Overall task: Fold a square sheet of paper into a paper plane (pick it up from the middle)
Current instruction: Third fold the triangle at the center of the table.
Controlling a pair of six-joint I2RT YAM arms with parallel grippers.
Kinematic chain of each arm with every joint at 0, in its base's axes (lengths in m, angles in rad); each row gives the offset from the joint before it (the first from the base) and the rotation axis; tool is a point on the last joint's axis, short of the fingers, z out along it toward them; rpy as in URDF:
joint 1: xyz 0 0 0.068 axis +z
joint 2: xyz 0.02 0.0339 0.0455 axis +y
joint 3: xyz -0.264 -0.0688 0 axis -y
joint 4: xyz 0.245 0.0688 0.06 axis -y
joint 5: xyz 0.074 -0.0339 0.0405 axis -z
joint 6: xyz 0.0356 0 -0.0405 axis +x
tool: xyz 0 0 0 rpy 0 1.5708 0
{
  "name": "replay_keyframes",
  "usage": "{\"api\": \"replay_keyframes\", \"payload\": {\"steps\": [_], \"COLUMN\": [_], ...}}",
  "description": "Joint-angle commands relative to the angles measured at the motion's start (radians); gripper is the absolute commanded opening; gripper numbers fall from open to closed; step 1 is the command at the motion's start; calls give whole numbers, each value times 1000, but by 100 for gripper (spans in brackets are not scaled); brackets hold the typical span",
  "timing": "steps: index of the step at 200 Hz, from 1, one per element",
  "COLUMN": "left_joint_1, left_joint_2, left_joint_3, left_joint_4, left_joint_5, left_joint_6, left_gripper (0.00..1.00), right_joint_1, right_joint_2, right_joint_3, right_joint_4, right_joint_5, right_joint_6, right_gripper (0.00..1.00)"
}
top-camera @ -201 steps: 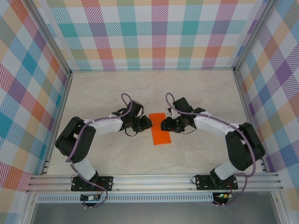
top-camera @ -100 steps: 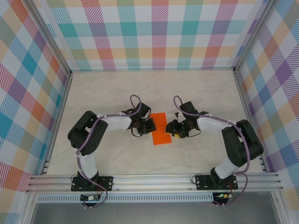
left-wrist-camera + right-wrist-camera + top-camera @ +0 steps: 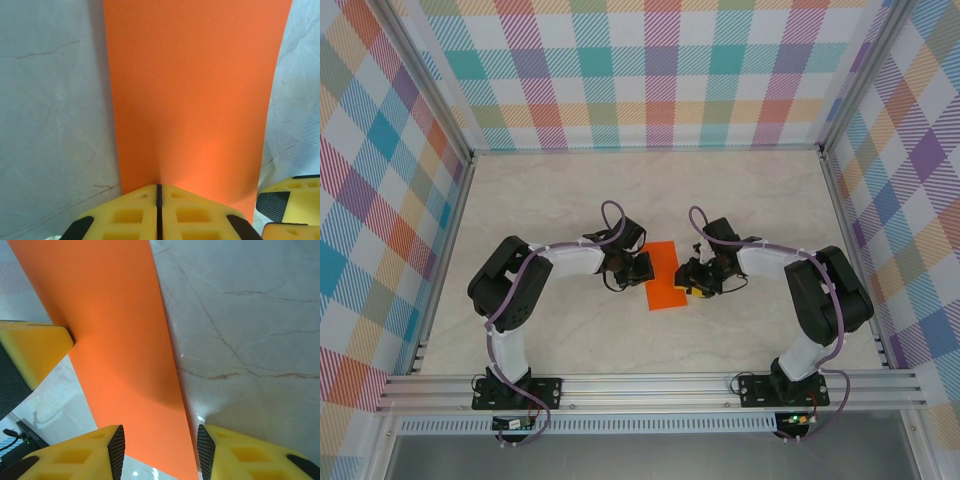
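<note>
At the centre of the table [image 3: 550,200], in the top view, the square sheet of paper [image 3: 665,276] lay as a narrow orange rectangle, apparently already halved, with its long axis running from 12 to 6 o'clock. The left hand [image 3: 642,268] met its 9 o'clock edge and the right hand [image 3: 693,281] its 4 o'clock edge, so the sheet was addressed from both sides at once.

In the left wrist view, the left hand's yellow pads [image 3: 130,215] were pressed fully together on the near edge of the sheet, apparently holding it down against the table.

In the right wrist view, the right hand stood partly spread, its fingers [image 3: 75,457] apart with the sheet running between them, unclamped. This probably readied it to grip while the left hand steadied the sheet.
</note>
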Motion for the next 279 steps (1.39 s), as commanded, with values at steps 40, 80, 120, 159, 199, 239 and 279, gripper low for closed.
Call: {"api": "replay_keyframes", "payload": {"steps": [40, 80, 120, 159, 199, 239, 279], "left_joint_1": [-4, -4, -4, -4, -4, -4, -4], "left_joint_2": [46, 48, 48, 50, 50, 52, 51], "left_joint_3": [-5, -2, -2, -2, -1, -1, -1], "left_joint_4": [-112, -113, -118, -115, -116, -118, -118], "left_joint_5": [-59, -63, -65, -63, -62, -62, -63], "left_joint_6": [16, 15, 16, 12, 12, 13, 13], "left_gripper": [8, 8, 8, 8, 8, 8, 8], "right_joint_1": [-3, -3, -3, 13, 32, 49, 52], "right_joint_2": [-8, -46, -34, -7, 1, 10, 3], "right_joint_3": [-2, -1, 4, 6, 10, 17, 5], "right_joint_4": [-31, -95, -109, -95, -90, -97, -64], "right_joint_5": [-118, 29, 74, 11, -6, -13, -63], "right_joint_6": [-84, -85, -85, -112, -122, -130, -106], "right_gripper": [42, 43, 44, 42, 37, 38, 36]}}
